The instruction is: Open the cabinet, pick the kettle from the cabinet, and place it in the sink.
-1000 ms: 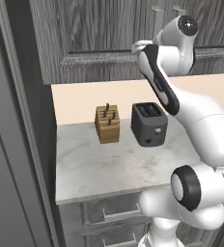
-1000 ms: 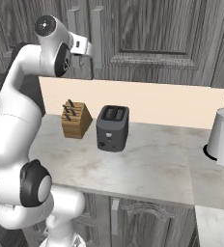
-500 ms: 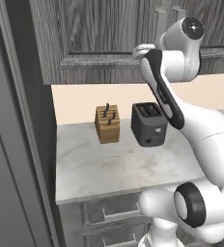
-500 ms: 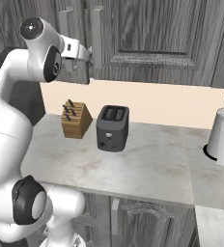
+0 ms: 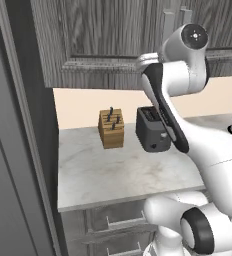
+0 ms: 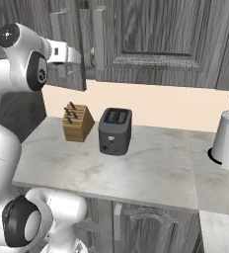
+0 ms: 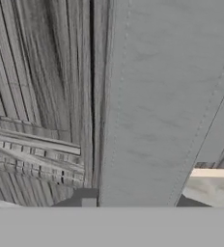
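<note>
The cabinet [image 5: 103,40] [image 6: 161,29] hangs above the counter with the left of its dark grey panelled doors partly open. Its long silver bar handle [image 6: 99,37] [image 7: 147,120] runs close and slanted through the hand view. My gripper [image 7: 135,200] [image 6: 87,54] is raised to that handle and open. One dark fingertip [image 7: 87,197] stands at each side of the bar, close to its edges. In the left base view my own arm covers the hand. The kettle is hidden behind the doors. The sink is out of view.
On the grey marble counter [image 6: 136,173] stand a wooden knife block [image 5: 111,128] [image 6: 77,122], a dark grey toaster [image 5: 152,129] [image 6: 115,131] and a paper towel roll [image 6: 227,141]. Grey drawers [image 5: 113,225] sit below. A tall dark panel [image 5: 18,150] rises at the left.
The arm's raised upper joint has swung away from the cabinet, and the hand has shifted a little while staying at the handles. The left door has swung outward; the right door and the counter things have not moved.
</note>
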Robot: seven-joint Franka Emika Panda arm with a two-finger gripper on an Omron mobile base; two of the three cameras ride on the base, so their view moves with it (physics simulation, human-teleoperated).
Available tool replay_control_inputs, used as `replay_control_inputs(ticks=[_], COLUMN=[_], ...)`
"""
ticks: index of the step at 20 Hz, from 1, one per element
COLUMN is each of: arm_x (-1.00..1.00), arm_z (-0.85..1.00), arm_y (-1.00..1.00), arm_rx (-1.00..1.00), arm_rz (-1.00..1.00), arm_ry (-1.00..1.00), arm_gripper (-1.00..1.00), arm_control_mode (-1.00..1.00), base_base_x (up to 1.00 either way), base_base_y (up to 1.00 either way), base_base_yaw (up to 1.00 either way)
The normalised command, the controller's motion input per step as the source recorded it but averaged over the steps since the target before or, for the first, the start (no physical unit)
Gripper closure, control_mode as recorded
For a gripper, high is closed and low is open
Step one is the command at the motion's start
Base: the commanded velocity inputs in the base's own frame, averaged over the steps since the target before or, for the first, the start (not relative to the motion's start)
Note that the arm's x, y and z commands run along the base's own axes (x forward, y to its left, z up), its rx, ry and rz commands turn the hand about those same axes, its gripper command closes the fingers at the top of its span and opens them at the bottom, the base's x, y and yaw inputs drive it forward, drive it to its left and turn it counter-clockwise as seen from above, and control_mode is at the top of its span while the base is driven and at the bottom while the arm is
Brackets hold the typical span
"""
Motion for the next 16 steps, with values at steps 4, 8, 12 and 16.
replay_control_inputs(ticks=[4,8,12,16], arm_x=[-0.38,-0.39,-0.41,-0.42], arm_z=[0.0,0.0,0.0,0.0], arm_y=[0.32,0.35,0.34,0.36], arm_rx=[-0.05,-0.01,0.0,0.0], arm_rz=[-0.05,-0.04,-0.03,-0.03], arm_ry=[0.01,0.01,0.0,0.0], arm_gripper=[1.0,1.0,1.0,1.0], arm_control_mode=[-1.0,-1.0,-1.0,-1.0], base_base_x=[0.0,0.0,0.0,0.0], base_base_y=[0.0,0.0,0.0,0.0], base_base_yaw=[0.0,0.0,0.0,0.0])
